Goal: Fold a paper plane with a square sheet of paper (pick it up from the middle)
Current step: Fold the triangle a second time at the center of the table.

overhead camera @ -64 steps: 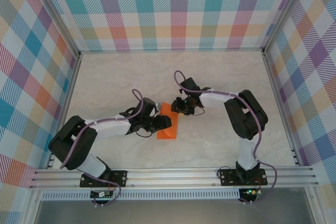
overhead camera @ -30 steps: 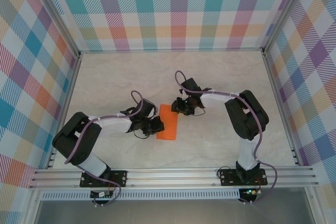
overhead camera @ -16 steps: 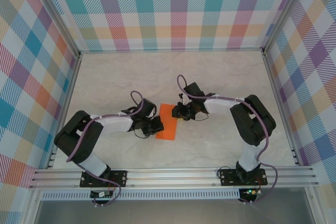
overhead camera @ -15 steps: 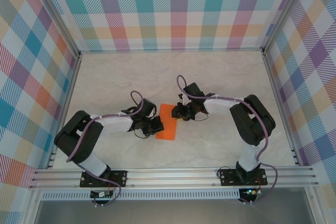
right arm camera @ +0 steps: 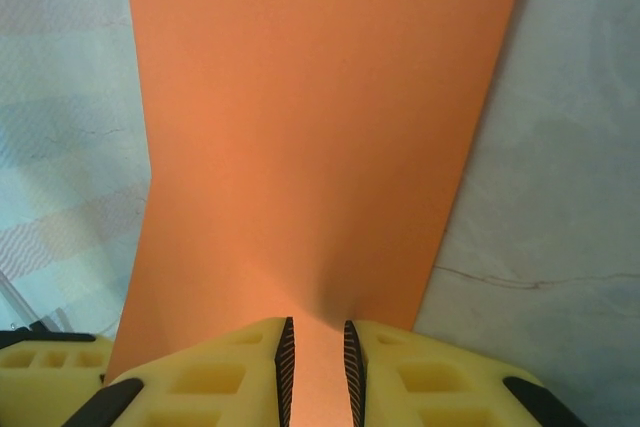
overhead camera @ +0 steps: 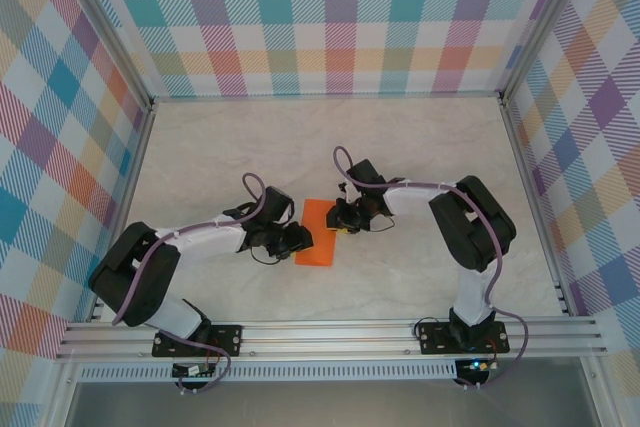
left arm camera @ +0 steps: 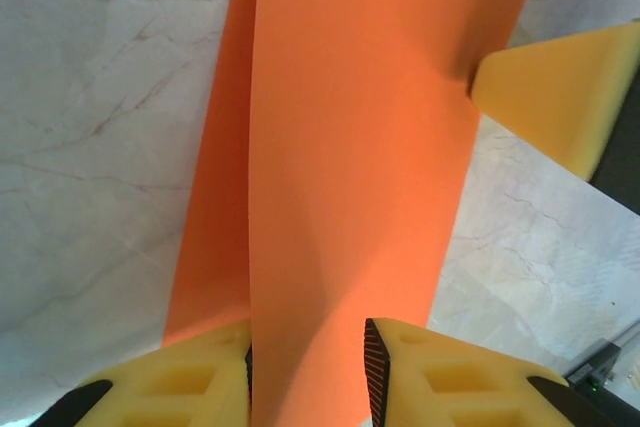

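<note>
Pale marble-look table (overhead camera: pixel 430 157) lies free all around, left gripper (overhead camera: pixel 301 239) and right gripper (overhead camera: pixel 339 218) block both sides of folded orange paper sheet (overhead camera: pixel 320 247).

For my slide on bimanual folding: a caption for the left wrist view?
Orange paper lies between the left gripper's parted fingers, another yellow finger at its edge.

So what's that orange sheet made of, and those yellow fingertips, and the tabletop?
The orange sheet looks like thin matte paper: it holds a crisp fold and puckers softly at one edge. The yellow fingertips look like moulded plastic or firm rubber, matte, with hollow cells and ribbed dark inner faces. The tabletop shows a marble pattern, pale with thin veins, possibly printed laminate.
</note>
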Tool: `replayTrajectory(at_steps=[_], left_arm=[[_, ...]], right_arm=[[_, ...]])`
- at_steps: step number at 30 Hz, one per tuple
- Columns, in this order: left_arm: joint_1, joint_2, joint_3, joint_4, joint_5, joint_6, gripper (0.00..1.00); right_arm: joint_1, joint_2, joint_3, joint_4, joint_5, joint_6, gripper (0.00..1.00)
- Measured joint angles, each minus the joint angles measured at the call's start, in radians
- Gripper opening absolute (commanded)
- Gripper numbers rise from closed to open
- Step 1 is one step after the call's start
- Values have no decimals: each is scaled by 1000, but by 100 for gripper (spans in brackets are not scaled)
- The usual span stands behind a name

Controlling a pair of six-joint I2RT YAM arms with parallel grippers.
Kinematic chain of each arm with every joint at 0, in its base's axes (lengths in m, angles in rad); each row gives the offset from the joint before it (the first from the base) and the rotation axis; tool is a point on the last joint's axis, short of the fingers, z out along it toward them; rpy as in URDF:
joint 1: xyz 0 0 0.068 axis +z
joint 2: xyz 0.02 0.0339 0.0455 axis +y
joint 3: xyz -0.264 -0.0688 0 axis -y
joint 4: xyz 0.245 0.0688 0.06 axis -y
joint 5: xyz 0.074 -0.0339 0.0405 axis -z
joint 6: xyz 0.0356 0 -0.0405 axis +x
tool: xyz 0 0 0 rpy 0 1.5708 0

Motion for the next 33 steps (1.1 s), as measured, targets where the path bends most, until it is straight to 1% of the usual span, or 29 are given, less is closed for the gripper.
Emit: replayTrajectory(at_steps=[7,11,15,17,23,27,33], left_arm=[[0,-18,0,42,53,-26,33],[0,-15,5,89,75,-42,41],[0,20,28,134,82,-58,49],[0,42,41,151,85,-60,52],[0,91,54,185,84,-60,57],[0,107,54,187,77,-60,58],[0,114,54,191,65,-60,62]], right_arm=[[0,7,13,-16,0,0,24],[0,7,13,-17,0,1,24],[0,7,14,-17,-1,4,24],[0,7,14,-17,-3,4,25],[0,6,16,-16,-11,4,30],[-1,-6,16,-17,3,4,32],[-16,-94,-24,-17,32,5,38]])
